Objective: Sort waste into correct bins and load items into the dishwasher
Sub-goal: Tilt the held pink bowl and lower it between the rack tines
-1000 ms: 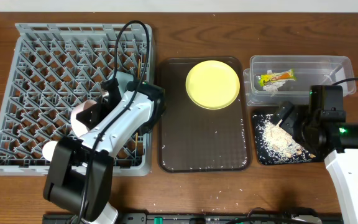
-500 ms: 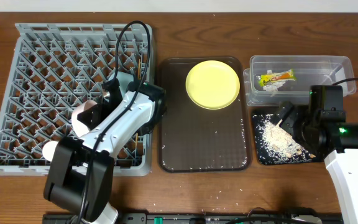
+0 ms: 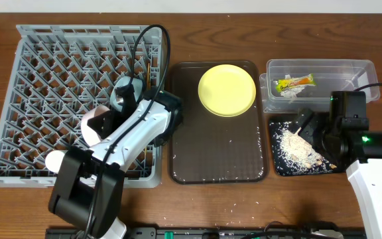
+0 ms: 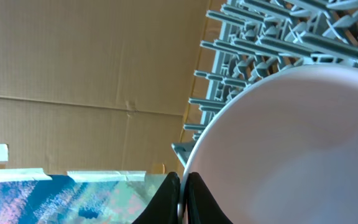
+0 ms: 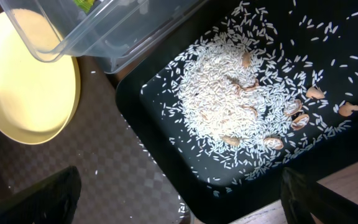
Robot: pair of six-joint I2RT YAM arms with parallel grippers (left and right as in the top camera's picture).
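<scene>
Yellow plate [image 3: 227,89] isn't loaded yet. The wrapper [image 3: 295,83] sits in the clear tub [image 3: 343,86], rice [image 3: 297,147] in the black tray [image 3: 275,167], and the pink bowl [image 3: 95,126] in the rack [image 3: 45,66]. Left claw [image 4: 182,186] is pinched together, right claw [image 5: 179,205] is wide apart and empty.

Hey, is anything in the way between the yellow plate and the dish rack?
Yes. The left arm lies over the right edge of the dish rack, on the side facing the yellow plate. The raised rim of the brown tray also sits between them.
</scene>
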